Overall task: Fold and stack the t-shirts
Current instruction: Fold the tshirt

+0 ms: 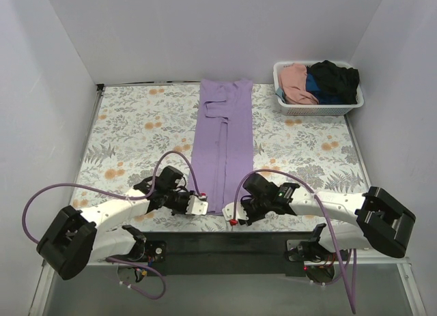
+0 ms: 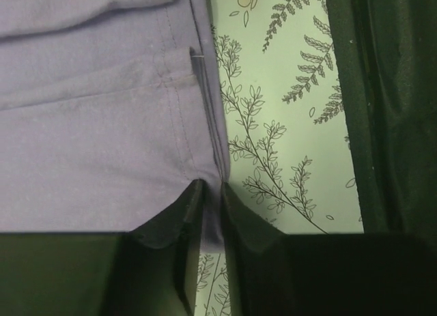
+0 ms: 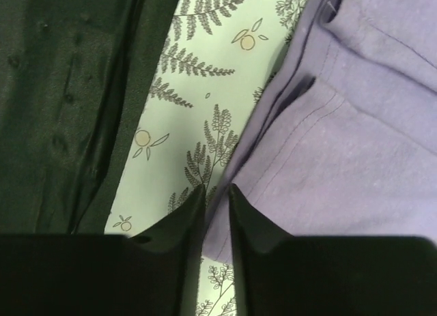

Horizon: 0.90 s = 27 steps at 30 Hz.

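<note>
Worktop: a flat surface (image 1: 136,132) under a pale cloth printed with grey ferns and orange flowers, with white walls on three sides.
Main garment: a lavender-purple cloth t-shirt (image 1: 222,138) lies flat in the middle of the worktop. It is folded lengthwise into a long narrow strip running from the far edge to the near edge. A sleeve is folded in over the far end.
Near end of the garment: the hem lies between the two arms, just short of the black bar (image 1: 225,242) along the near edge.
Left tool: the left tool (image 2: 212,188) sits low at the hem's left corner. Its two dark fingers (image 2: 171,220) are drawn close together with the purple hem edge pinched in the narrow slot between them.
Right tool: the right tool (image 3: 216,190) sits low at the hem's right corner. Its fingers (image 3: 256,220) are likewise nearly together, with a fold of purple cloth caught between them.
Cloth at the corners: both wrist views show stitched seams and layered folded edges lying on the fern print just ahead of the fingertips.
Basket: a white slatted plastic basket (image 1: 321,110) stands at the far right corner of the worktop, well apart from the lavender shirt.
Basket contents: a crumpled pink shirt (image 1: 295,84) on the left, a black shirt (image 1: 336,77) heaped on the right, and a blue shirt (image 1: 328,97) showing beneath the black one.
</note>
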### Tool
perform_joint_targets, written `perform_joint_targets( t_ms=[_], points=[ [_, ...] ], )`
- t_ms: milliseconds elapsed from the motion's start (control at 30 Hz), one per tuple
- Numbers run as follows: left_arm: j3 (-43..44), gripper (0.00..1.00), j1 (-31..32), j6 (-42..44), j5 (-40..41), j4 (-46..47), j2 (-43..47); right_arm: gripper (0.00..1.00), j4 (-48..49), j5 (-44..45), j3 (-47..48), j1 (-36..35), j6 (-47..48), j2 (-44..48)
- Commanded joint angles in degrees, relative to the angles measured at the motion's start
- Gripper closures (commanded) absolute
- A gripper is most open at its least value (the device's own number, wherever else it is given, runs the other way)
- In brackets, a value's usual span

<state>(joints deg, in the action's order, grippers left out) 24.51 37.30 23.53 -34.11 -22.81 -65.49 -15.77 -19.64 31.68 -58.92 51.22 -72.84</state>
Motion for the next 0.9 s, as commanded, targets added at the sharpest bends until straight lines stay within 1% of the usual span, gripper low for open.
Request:
perform_joint_targets(
  t_ms=[0, 33, 67, 133, 200, 367, 467, 500, 567, 633, 767, 867],
  points=[
    [-1.57, 0.87, 1.46, 0.82, 1.68, -1.80, -0.43, 0.76, -0.31, 4.17, -2.33, -0.32, -0.42, -3.01],
    [-1.66, 0.89, 2.07, 0.73, 1.76, -1.89, 0.27, 0.84, -0.40, 4.60, -2.41, -0.32, -0.68, -3.27],
    [-2.01, 0.94, 2.42, 0.73, 1.85, -2.06, 0.63, 0.89, -0.32, 5.22, -2.41, -0.32, -1.12, -3.36],
    [-1.93, 0.98, 3.04, 0.47, 1.77, -2.33, 1.16, 0.99, -0.31, 5.66, -2.15, -0.32, -1.65, -3.71],
    [-0.96, 1.00, 3.13, 0.03, 0.72, -3.64, 1.86, 0.99, -0.84, 5.66, -1.63, -0.24, -3.05, -3.02],
    [2.20, 1.00, 3.31, -2.96, -2.62, -7.33, 5.37, 0.99, -3.65, 4.00, 2.50, -0.32, -4.29, 2.16],
    [4.22, 1.00, 3.31, -4.19, -2.37, -7.78, 7.83, 0.99, -4.45, 4.87, 4.69, -0.06, -5.43, 5.95],
    [5.36, 1.00, 3.22, -6.46, -2.02, -7.26, 8.36, 0.99, -4.79, 4.79, 5.14, 0.55, -5.52, 7.08],
    [6.68, 1.00, 2.87, -9.81, -1.84, -5.59, 8.19, 0.99, -5.32, 4.09, 6.54, 1.26, -5.34, 7.80],
    [8.79, 1.00, 2.52, -9.73, -2.63, -5.58, 7.66, 0.99, -5.76, 4.08, 7.51, 2.57, -4.99, 8.15],
    [11.69, 1.00, 1.03, -10.00, -2.45, -2.24, 5.74, 0.99, -6.11, 3.38, 10.76, 5.56, -2.98, 7.63],
    [15.28, 1.00, -2.75, -8.77, -4.73, -1.80, 2.40, 0.99, -6.29, 2.68, 14.01, 7.85, -1.83, 6.66]
  ],
)
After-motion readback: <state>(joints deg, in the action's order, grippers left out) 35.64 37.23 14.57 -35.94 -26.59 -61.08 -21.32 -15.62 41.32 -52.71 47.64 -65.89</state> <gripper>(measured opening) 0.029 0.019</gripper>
